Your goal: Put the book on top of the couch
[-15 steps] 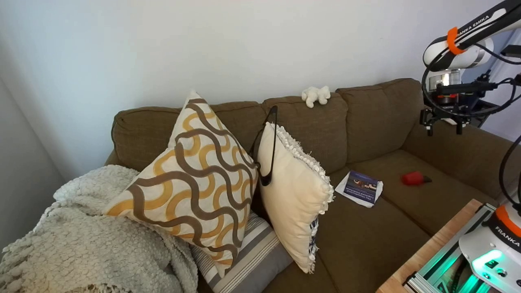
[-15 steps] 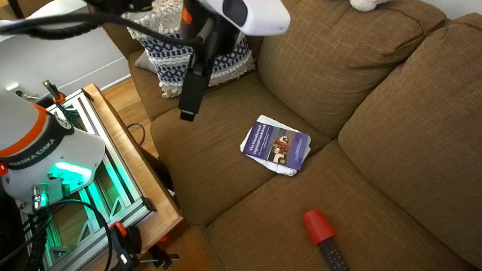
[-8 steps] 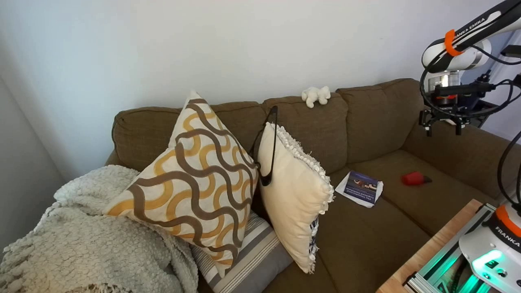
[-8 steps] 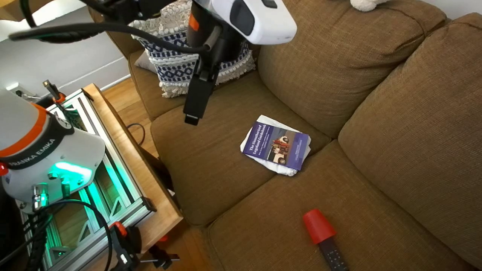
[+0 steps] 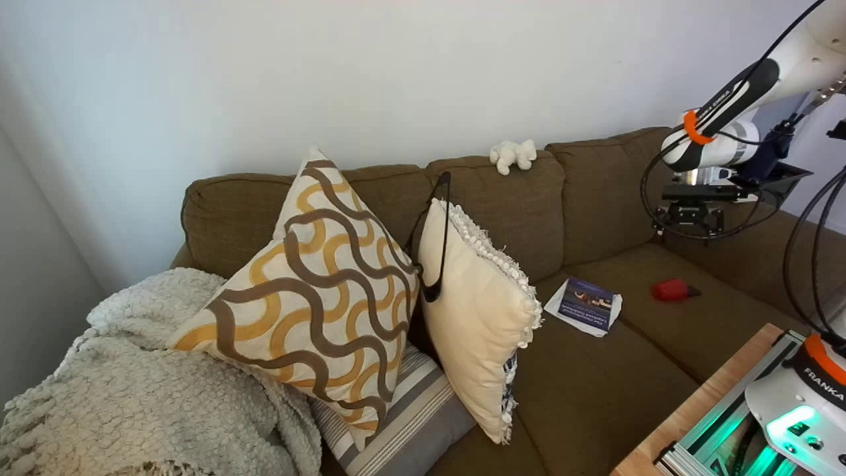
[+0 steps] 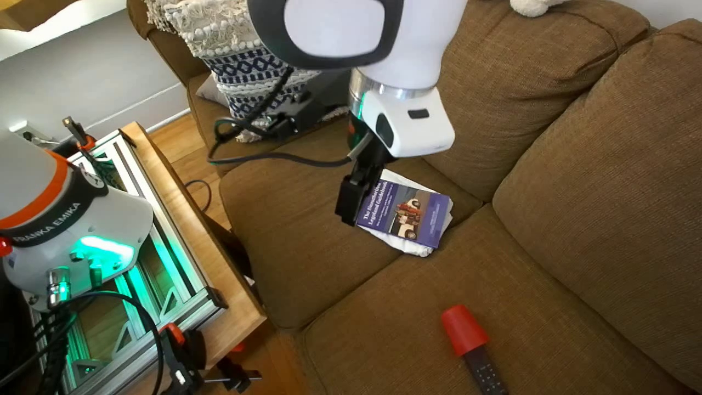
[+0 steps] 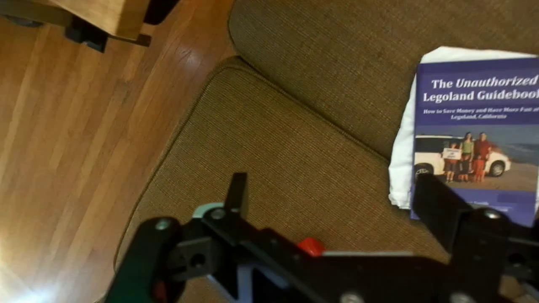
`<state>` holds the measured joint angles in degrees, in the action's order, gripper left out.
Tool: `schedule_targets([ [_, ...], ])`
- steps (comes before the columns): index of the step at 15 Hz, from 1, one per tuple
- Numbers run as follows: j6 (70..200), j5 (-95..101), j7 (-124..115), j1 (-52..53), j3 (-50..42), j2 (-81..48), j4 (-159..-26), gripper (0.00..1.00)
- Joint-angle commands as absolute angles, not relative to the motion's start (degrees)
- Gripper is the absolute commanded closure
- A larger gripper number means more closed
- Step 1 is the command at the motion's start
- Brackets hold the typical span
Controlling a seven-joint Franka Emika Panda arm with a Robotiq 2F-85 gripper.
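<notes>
Book point(image 7: 476, 122), below pincer point(image 7: 333, 185), to one side

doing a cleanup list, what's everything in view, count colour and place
couch: 1, brown, along wall
book: 1, purple, on sheet
sheet: 1, white, on couch
unclear object: 1, red and dark, on couch
toy: 1, white, atop couch back
pillows: 3, mainly cream or grey, on couch
thin object: 1, black, by pillows
blanket: 1, cream, by pillows
table: 1, wooden, beside couch
frame: 1, silver, on table
clamps: 2+, black and orange, on table
outlet: 1, white, on side wall
floor: 1, brown, under table
arm: 1, white and black, on frame
hand: 1, black, open above couch
</notes>
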<state>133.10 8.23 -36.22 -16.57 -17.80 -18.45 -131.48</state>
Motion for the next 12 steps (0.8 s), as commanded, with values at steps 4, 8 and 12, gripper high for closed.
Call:
schedule_targets([
  [4,134.84,7.6,-44.58,-12.19,-21.38,-29.69,-129.18,0.0],
  [8,141.11,2.42,-43.06,-14.88,-19.2,-32.08,-128.95,0.0],
  [12,151.46,-15.14,-36.48,-21.03,-12.46,-38.02,-131.19,0.0],
])
